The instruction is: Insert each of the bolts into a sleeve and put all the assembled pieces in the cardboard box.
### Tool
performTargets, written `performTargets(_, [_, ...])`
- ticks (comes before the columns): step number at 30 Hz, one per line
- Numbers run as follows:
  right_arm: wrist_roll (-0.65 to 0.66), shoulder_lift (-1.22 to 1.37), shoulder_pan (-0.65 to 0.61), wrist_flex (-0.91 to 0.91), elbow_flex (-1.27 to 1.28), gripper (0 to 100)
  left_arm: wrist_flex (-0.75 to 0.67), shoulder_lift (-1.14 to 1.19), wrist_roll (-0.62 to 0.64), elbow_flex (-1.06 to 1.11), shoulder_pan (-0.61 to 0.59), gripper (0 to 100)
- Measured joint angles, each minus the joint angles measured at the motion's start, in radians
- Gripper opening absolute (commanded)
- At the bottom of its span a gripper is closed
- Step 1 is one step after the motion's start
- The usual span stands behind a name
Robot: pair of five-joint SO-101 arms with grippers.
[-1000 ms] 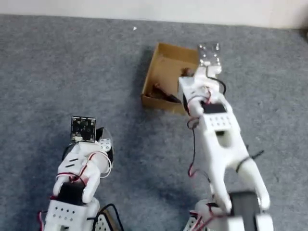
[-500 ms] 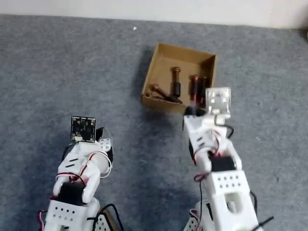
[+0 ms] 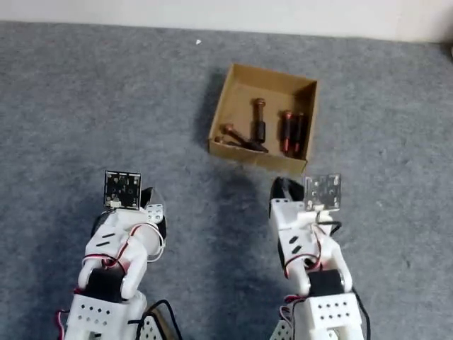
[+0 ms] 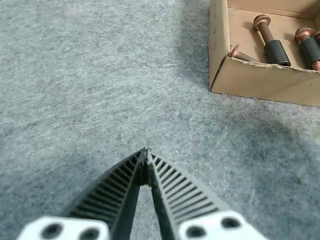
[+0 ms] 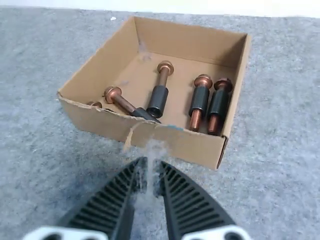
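The cardboard box (image 3: 256, 155) sits on the grey carpet beyond both arms. Inside it lie several copper bolts in black sleeves: one pair side by side (image 3: 293, 132), one alone (image 3: 259, 122) and two in the near corner (image 3: 237, 137). My right gripper (image 3: 283, 188) is down near the carpet just short of the box's near wall (image 5: 100, 120), shut and holding nothing (image 5: 148, 162). The sleeved bolts (image 5: 200, 102) lie past it. My left gripper (image 4: 146, 152) is shut and empty over bare carpet, with the box (image 4: 265, 82) off to its side.
Grey carpet (image 3: 106, 99) covers the whole table, with open room to the left of the box and between the arms. A pale wall edge (image 3: 212, 14) runs along the far side.
My right arm has drawn back from over the box to the near side of it, low by the carpet. The left arm has not moved.
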Motion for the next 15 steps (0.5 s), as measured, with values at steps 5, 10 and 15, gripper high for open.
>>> performTargets(5, [0.000, -0.187, 0.000, 0.044, 0.005, 0.9, 0.000, 0.000, 0.000, 0.000, 0.000, 1])
performTargets(10, [0.000, -0.275, -0.002, 0.222, 0.005, 0.9, 0.000, 0.000, 0.000, 0.000, 0.000, 1])
performTargets(15, [0.000, -0.276, -0.002, 0.390, 0.005, 0.9, 0.000, 0.000, 0.000, 0.000, 0.000, 1])
